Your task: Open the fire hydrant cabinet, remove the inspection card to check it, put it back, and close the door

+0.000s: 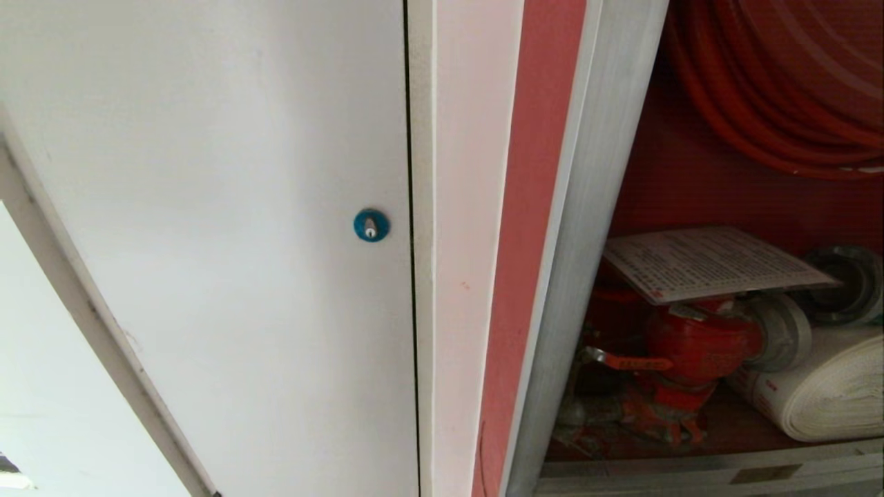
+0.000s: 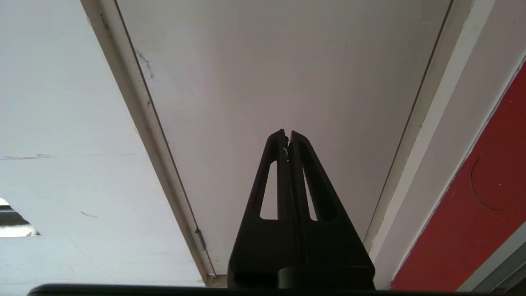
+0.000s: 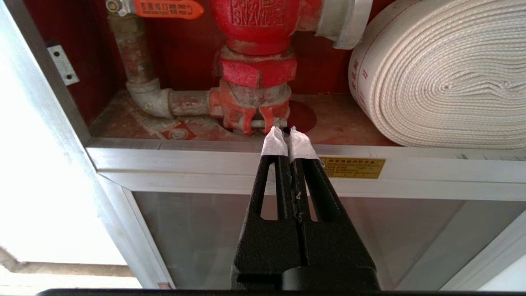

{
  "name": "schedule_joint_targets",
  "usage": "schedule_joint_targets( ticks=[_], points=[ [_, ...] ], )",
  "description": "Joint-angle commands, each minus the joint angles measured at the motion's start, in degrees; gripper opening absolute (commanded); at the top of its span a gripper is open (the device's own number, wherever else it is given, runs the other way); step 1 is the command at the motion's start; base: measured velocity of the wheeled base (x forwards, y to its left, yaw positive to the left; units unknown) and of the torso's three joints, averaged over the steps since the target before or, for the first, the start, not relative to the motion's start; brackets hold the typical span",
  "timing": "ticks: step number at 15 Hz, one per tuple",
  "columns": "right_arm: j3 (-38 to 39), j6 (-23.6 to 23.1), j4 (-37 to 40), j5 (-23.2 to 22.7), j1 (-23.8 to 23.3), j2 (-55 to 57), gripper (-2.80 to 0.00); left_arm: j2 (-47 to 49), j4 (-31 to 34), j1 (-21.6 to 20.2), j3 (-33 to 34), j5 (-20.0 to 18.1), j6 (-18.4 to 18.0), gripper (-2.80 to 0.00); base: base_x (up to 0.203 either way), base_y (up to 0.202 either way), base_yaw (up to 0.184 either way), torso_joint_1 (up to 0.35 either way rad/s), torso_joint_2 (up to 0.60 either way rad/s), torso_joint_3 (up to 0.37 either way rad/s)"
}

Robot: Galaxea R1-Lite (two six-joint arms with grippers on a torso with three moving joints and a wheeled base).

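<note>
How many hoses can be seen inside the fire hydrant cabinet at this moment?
2. A red hose is coiled on the reel at the upper right of the cabinet; a white rolled hose lies on the cabinet floor at lower right, beside the red valve. Others may sit out of frame.

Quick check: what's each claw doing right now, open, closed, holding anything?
Left claw: closed, empty, facing the plain white door.
Right claw: closed, empty, pointing at the red cast-metal valve in the open silver aluminium-framed cabinet.
</note>
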State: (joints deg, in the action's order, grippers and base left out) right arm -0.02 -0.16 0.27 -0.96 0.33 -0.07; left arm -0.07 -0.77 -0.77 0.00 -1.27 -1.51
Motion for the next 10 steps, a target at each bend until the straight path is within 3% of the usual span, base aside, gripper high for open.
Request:
schedule_joint_targets(
  ticks=[1, 10],
  points=[
    [0.0, -0.1, 0.0, -0.1, 0.0, 0.0, -2.80, 0.1, 0.0, 0.0, 0.4, 0.0, 0.0, -2.80, 0.000, 0.000, 0.000, 0.000, 0.00, 0.000],
    [-0.1, -0.2, 0.1, 0.0, 0.0, 0.0, -2.80, 0.1, 0.0, 0.0, 0.4, 0.0, 0.0, -2.80, 0.000, 0.000, 0.000, 0.000, 0.00, 0.000]
  ],
)
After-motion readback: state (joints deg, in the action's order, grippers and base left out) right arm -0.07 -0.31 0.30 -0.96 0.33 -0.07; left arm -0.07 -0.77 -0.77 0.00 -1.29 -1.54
